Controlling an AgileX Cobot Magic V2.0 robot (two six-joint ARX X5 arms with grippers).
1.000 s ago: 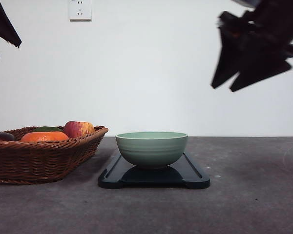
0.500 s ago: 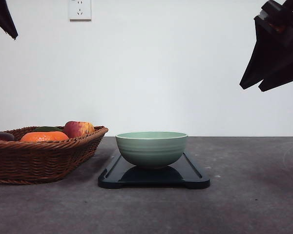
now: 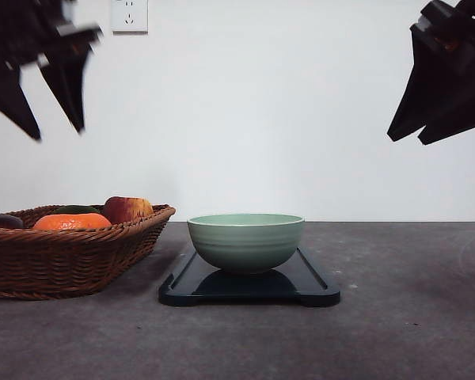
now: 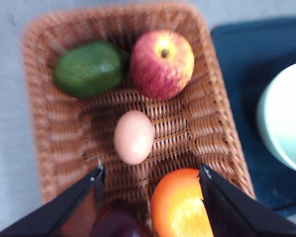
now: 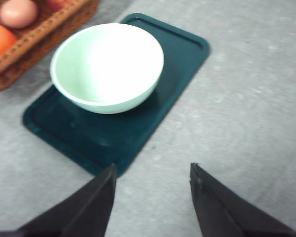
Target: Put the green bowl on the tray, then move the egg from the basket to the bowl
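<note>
1. Left claw (image 3: 54, 131) fingers spread apart, holding nothing, high over the brown woven wicker basket (image 3: 71, 257).
2. Right claw (image 3: 417, 138) fingers apart, empty, raised at right.
3. Pale green glazed round bowl (image 3: 246, 241) sits on the flat black rectangular tray (image 3: 317, 289).
4. Pale egg (image 4: 133, 137) lies in the basket among red apple (image 4: 162, 64), green avocado (image 4: 89, 68), orange (image 4: 180, 205).
5. Grey desk (image 3: 412, 317), white wall with socket (image 3: 130, 16).

Light is even and fairly bright, falling from above: the green bowl (image 3: 246, 241) throws a soft shadow onto the tray (image 3: 317, 290). In the front view the left gripper (image 3: 51, 131), at ten o'clock, is smeared by motion blur and silhouetted black. The left wrist view is soft overall, the basket (image 4: 49, 163) fuzzy at its edges. The right wrist view shows the bowl's inside washed out by glare.
</note>
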